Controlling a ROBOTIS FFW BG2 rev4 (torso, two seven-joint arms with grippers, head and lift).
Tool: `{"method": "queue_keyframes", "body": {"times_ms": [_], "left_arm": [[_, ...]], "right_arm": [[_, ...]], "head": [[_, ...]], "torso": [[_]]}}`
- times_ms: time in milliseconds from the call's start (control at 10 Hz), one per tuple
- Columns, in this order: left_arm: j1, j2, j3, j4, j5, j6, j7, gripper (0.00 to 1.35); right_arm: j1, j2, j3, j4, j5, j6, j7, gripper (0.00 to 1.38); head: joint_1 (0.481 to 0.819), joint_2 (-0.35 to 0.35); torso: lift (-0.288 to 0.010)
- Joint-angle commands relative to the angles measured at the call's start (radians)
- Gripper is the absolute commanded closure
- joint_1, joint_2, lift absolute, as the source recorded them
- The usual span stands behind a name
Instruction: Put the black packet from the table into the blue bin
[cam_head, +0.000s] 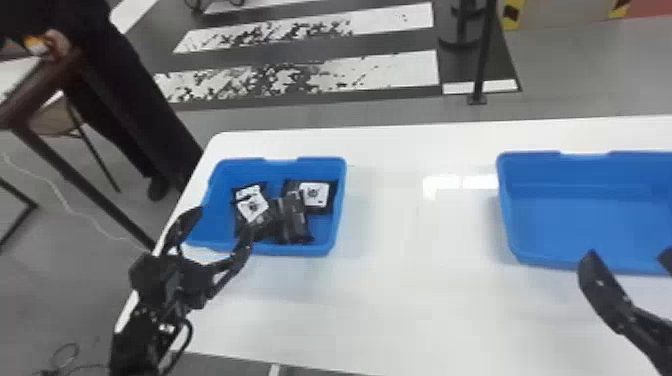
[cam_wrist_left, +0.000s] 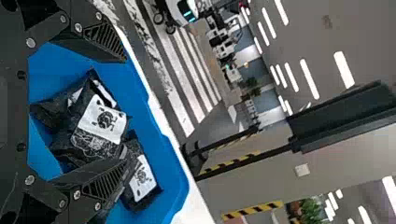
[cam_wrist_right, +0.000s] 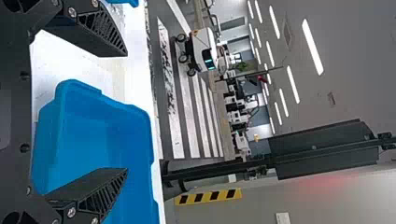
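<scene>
Room: grey floor (cam_head: 575, 75) with white stripes (cam_head: 310, 75) beyond the far edge; a black post (cam_head: 482, 60) stands there.

Surface: white tabletop (cam_head: 400, 310), flat, glossy enough to reflect light. Judgement: a film packet would slide readily on it.

Containers: two blue bins on the surface, well apart. Right bin (cam_head: 575, 190) is the wider in the head view; left bin (cam_head: 320, 250) holds the packets.

Left gripper (cam_wrist_left: 125, 111): at the near side of the left bin, fingers spread, nothing between them gripped. Right gripper (cam_wrist_right: 126, 112): by the near side of the right bin, fingers likewise parted, holding nothing.

Task item: at least three black packets lie overlapping inside the left bin. One with a white label (cam_head: 252, 207) lies at the left of the pile, a dark one (cam_head: 295, 217) in the middle, another labelled one (cam_head: 315, 195) toward the far right corner. Cannot tell which the task means; placement looks complete or nearly so.

Handling (estimate): light, soft, crinkly film, slightly slippery; contents unknown, so squeeze modestly. Best hold: across the filled middle, both faces pinched. A crimped end might fold or slip; lifting one packet could drag its neighbour.
</scene>
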Motion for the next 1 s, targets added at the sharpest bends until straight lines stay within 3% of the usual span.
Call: {"method": "queue_keyframes", "body": {"times_ms": [0,200,400,900], "left_arm": [[0.097,-0.004,-0.066,-0.01,0.184,-0.101,0.049,0.29],[0.244,-0.004,-0.156,-0.098,0.359,-0.216,0.146,0.29],[0.338,-0.004,-0.244,-0.15,0.459,-0.258,0.253,0.29],[0.348,-0.004,-0.292,-0.155,0.487,-0.285,0.276,0.3]], "right_arm": [[0.007,-0.002,0.0,-0.008,0.003,0.0,0.0,0.14],[0.01,0.0,0.0,-0.015,0.013,0.01,0.0,0.14],[0.015,0.0,0.0,-0.017,0.017,0.01,-0.002,0.14],[0.01,0.005,0.0,-0.02,0.031,0.015,-0.002,0.14]], "head": [[0.695,0.242],[0.695,0.223],[0.695,0.216],[0.695,0.182]], "torso": [[-0.11],[-0.11],[-0.11],[-0.11]]}}
